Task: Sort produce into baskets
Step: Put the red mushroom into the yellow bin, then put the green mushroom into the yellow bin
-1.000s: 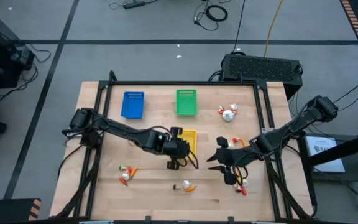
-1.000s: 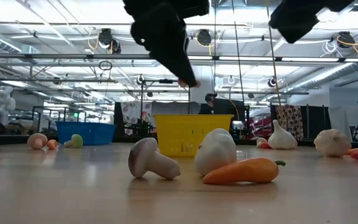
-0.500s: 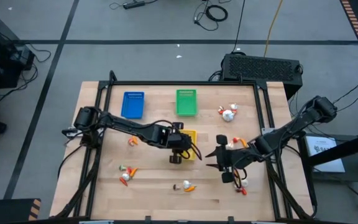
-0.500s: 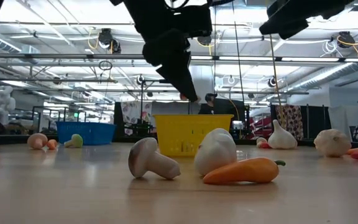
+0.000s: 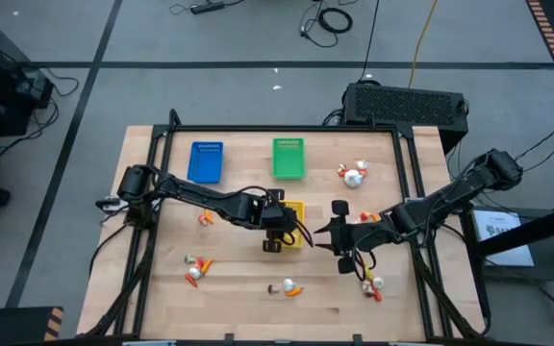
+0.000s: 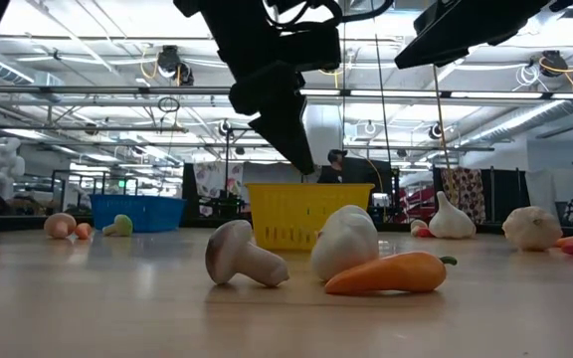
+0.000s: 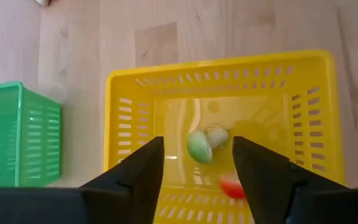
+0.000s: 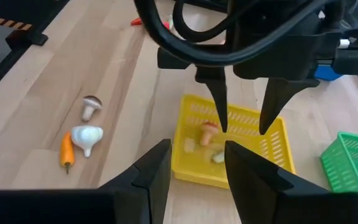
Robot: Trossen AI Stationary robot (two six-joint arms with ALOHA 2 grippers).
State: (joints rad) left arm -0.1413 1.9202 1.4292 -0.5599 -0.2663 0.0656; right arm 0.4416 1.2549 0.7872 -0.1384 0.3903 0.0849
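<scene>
Centre of the high view: left gripper (image 5: 273, 237), jaws spread and empty, above the yellow basket (image 5: 294, 208) holding produce (image 7: 199, 147). Right gripper (image 5: 340, 248), jaws apart and empty, waits nearby. Light, rigid, probably slippery pieces; grip mid-body.

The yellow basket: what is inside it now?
The yellow basket holds a pale green piece, a beige piece and a red one. The left gripper's fingers cover the nearest part.
</scene>
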